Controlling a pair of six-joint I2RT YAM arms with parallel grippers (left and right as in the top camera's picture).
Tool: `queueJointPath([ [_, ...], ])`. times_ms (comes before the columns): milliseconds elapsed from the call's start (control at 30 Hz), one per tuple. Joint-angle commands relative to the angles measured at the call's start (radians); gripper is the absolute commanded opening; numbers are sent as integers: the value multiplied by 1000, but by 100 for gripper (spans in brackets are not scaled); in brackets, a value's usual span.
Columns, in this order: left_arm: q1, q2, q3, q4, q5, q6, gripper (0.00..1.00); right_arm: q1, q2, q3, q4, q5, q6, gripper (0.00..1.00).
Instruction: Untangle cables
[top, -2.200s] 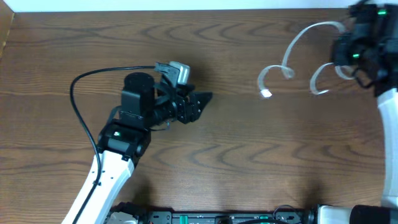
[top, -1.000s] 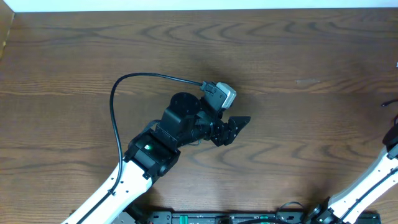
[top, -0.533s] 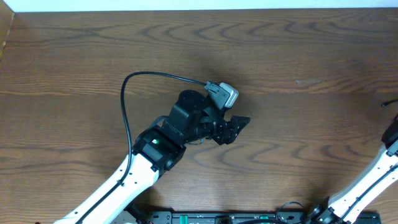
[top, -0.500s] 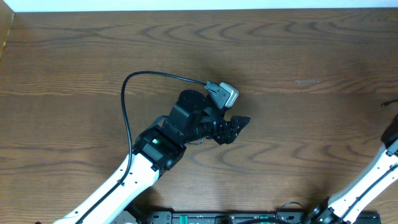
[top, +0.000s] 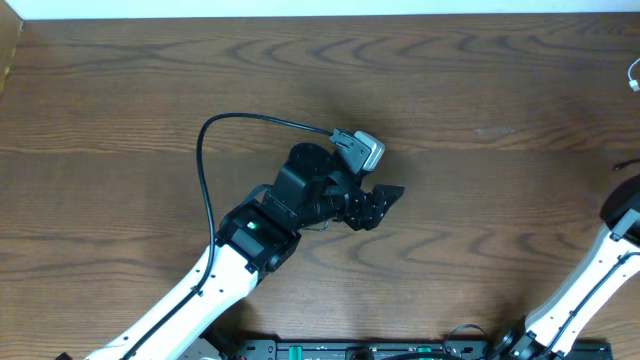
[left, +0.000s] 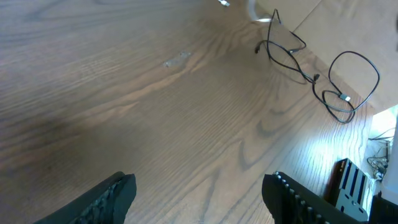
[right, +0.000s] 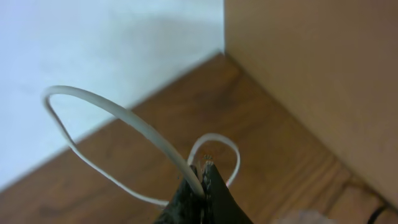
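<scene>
The white cable (right: 118, 115) rises in two loops from my right gripper (right: 204, 169), which is shut on it near the table's far right corner. In the overhead view only a white plug end (top: 634, 76) shows at the right edge, and the right gripper itself is out of frame. The black cable (left: 323, 81) lies in loose loops on the wood far ahead in the left wrist view, with a bit of the white cable (left: 256, 14) beyond it. My left gripper (top: 388, 205) stands open over bare wood at mid-table, its jaws (left: 200, 185) wide apart and empty.
A tan panel (right: 311, 74) stands along the table's right side, meeting a pale wall at the corner. The left arm's thick black wire (top: 203, 170) arcs over the table. Black equipment (left: 351, 186) sits past the table's edge. The right arm (top: 615, 240) runs along the right edge.
The white cable has left the table's upper right; only its plug end has come back into the overhead view. The left arm moved right to mid-table and then stayed almost still.
</scene>
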Motion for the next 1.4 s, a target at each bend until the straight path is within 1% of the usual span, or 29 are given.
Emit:
queueJointPath([
  [0, -2, 5, 1, 2, -2, -18, 71, -2, 72, 8, -17, 47, 6, 1],
  [200, -3, 5, 1, -2, -2, -36, 71, -2, 138, 8, -45, 42, 14, 1],
  [467, -3, 5, 1, -16, -2, -36, 71, -3, 150, 10, -52, 63, 35, 1],
  [500, -3, 5, 1, -17, -2, -36, 71, -4, 150, 10, -53, 66, 35, 3],
  [533, -3, 5, 1, -17, -2, -36, 71, -4, 150, 10, -55, 79, 45, 15],
  [567, -3, 5, 1, -17, -2, -36, 71, -5, 150, 9, -57, 99, 60, 44],
  [600, -3, 5, 1, -17, -2, -36, 71, -5, 150, 9, -58, 120, 69, 58],
  [633, -3, 5, 1, -17, -2, -36, 71, -5, 150, 10, -58, 140, 84, 89],
  [667, -2, 5, 1, -17, -2, -36, 71, -6, 150, 11, -59, 154, 98, 99],
  [767, -2, 5, 1, -16, -2, -36, 71, -11, 148, 26, -68, 159, 128, 99],
  [933, -2, 6, 1, -17, -3, -35, 72, -11, 142, 121, -161, 160, 148, 99],
  [967, -2, 6, 1, -16, -3, -35, 76, -11, 140, 157, -195, 161, 148, 99],
  [1033, -2, 9, 1, -16, -3, -35, 79, -9, 133, 223, -261, 163, 149, 99],
  [1100, -2, 9, 1, -17, -6, -35, 80, -7, 121, 296, -350, 208, 193, 99],
  [1233, -1, 9, 1, -17, -14, -27, 80, 2, 94, 423, -555, 368, 325, 99],
  [1367, 1, 4, 1, -14, -14, -3, 80, 6, 64, 468, -826, 565, 503, 99],
])
